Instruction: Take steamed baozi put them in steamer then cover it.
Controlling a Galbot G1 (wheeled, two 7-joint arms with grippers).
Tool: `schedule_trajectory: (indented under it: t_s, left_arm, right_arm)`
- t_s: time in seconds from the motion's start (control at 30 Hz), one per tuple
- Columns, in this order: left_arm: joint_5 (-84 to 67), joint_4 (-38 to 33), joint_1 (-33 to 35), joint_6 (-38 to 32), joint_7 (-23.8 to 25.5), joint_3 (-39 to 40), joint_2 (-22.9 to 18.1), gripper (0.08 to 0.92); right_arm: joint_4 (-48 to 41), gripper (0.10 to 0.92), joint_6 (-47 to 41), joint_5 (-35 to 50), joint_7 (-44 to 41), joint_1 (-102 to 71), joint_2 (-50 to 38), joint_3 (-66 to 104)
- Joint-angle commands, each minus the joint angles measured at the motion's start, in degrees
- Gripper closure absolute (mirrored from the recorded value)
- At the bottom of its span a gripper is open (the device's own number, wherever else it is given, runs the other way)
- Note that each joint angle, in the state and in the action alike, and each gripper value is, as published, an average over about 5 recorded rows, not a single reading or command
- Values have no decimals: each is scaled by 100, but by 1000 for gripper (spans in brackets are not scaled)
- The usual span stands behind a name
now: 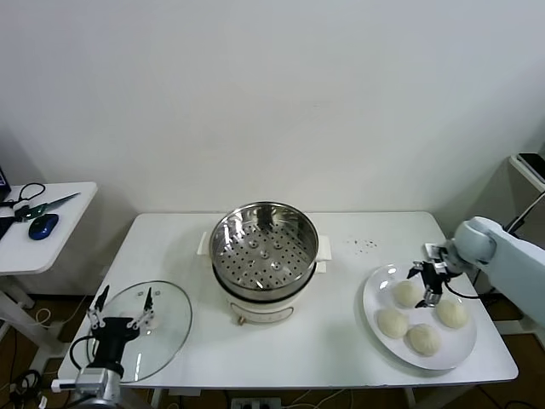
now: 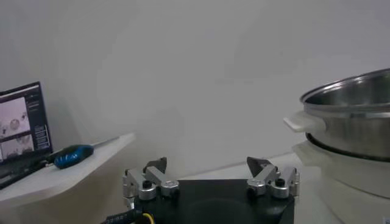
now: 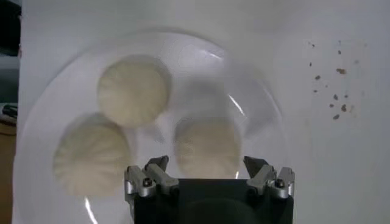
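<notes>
The steamer (image 1: 264,251) stands mid-table, its steel basket empty; its rim also shows in the left wrist view (image 2: 353,115). Several cream-white baozi lie on a white plate (image 1: 375,290) at the right. My right gripper (image 1: 423,287) hangs open just above the rear-left baozi (image 1: 402,294). In the right wrist view that baozi (image 3: 207,146) lies between the spread fingers of the right gripper (image 3: 207,164), not touched, with two more (image 3: 134,90) (image 3: 91,155) beyond. The glass cover (image 1: 166,336) lies at the front left. My left gripper (image 1: 126,298) (image 2: 207,164) is open above it.
A small side table (image 1: 60,230) at the far left holds scissors (image 1: 43,204) and a blue mouse (image 1: 43,226) (image 2: 72,155); a screen (image 2: 21,119) sits there too. Dark specks (image 1: 364,245) mark the table behind the plate. A wall backs the table.
</notes>
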Motion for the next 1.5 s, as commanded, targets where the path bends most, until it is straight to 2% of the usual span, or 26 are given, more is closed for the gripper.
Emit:
schedule_trajectory:
  t_s: [0.03,0.5,0.73,1.0,1.23,1.5]
  left_arm:
    - [-8,41,-10,-10,1,-14,4,177]
    - [7,88,-20,14,6,-41,36,177]
    - [61,46,20,53,14,-17,44,177]
    - [44,42,34,50,10,-35,68,177]
    - [32,2,85,46,13,-24,106,177]
    - [21,-65,164,34,16,-24,120,177]
  right_arm:
    - [-382,203,11,-87,-81,439,347,-565]
    - [-442,207,59,-70,-99,237,359,-540]
    - [-389,285,72,-78,-85,225,340,-569]
    - [-245,319,150,40,-98,414,261,-618]
    - [-102,315,1001,654,-349,1948,482,-1656]
    - [-23,313,2163,805,-856,4019,1471,-2864]
